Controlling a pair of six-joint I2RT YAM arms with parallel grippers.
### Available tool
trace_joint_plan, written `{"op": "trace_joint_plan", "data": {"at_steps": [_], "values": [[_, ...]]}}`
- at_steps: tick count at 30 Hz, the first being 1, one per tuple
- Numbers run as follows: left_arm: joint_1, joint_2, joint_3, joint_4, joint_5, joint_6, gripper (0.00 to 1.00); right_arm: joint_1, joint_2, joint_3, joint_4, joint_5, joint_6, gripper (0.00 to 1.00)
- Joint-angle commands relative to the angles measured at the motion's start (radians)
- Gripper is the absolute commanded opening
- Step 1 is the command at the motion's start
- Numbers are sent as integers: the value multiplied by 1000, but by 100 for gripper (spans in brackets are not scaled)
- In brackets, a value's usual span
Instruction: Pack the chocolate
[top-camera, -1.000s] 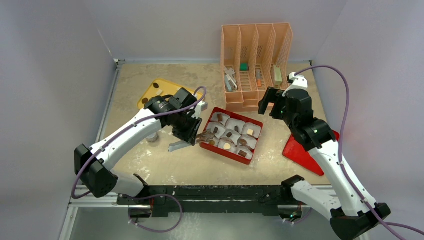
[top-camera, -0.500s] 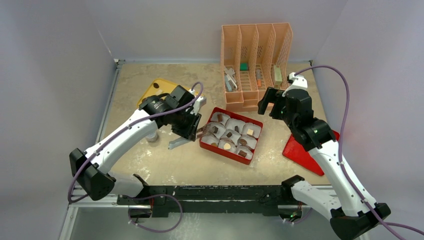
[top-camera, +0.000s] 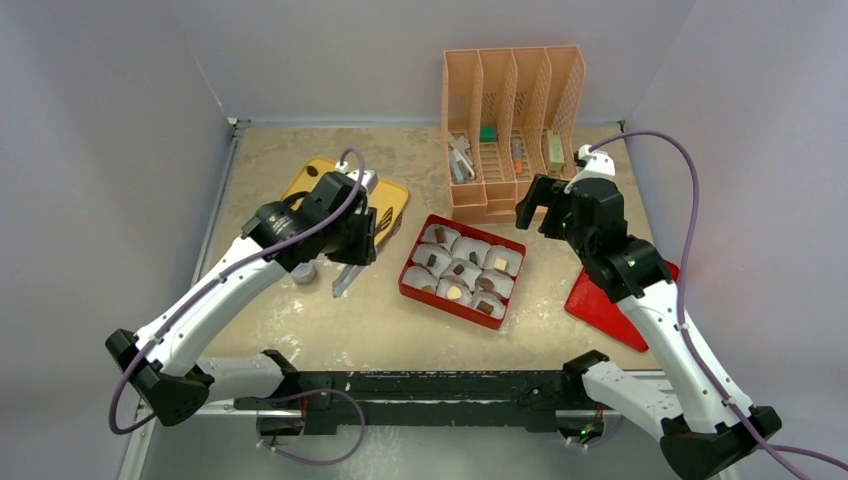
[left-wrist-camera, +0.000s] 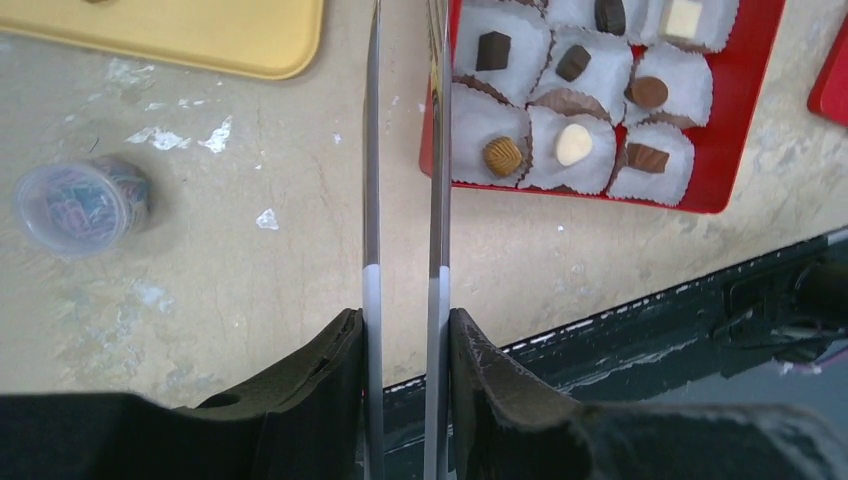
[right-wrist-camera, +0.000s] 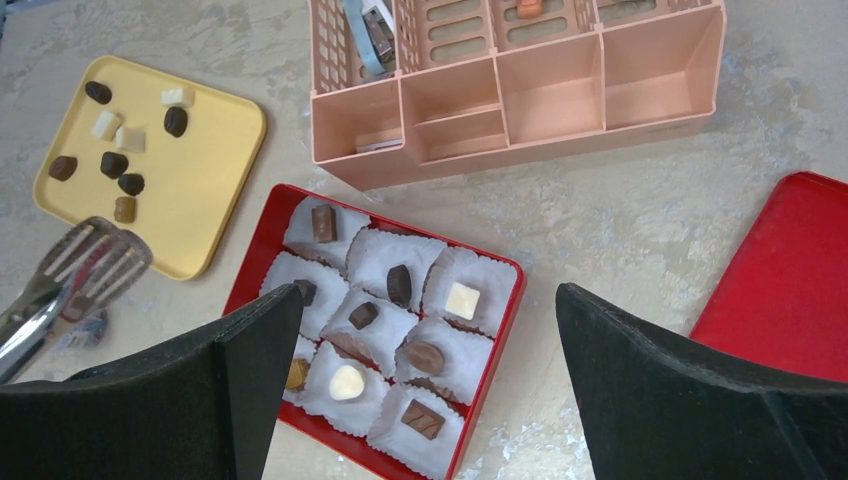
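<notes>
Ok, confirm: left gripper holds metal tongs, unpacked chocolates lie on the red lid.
Not quite: the unpacked chocolates lie on the yellow tray, not the red lid, as the right wrist view shows. The left gripper does hold the metal tongs.

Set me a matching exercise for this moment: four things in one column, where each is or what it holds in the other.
1 yellow tray
2 red box
3 tongs
4 clear tub

A in the left gripper
B chocolates lying loose on it
C on the table, full of paper clips
D paper cups, a chocolate in each

Pairs: 1-B, 2-D, 3-A, 4-C
</notes>
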Motion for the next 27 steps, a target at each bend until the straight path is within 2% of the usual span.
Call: {"op": "trace_joint_plan", "data": {"at_steps": [1,11,27], "values": [[-2,-76,-65,55,-100,-128,32,-3,-21,9,32,-5,6,99],[-4,-119,-304,179,-32,-157,32,-2,-28,11,22,-6,-1,99],[-3,-24,-507,233,-21,-139,36,-3,-23,3,29,4,-6,99]]}}
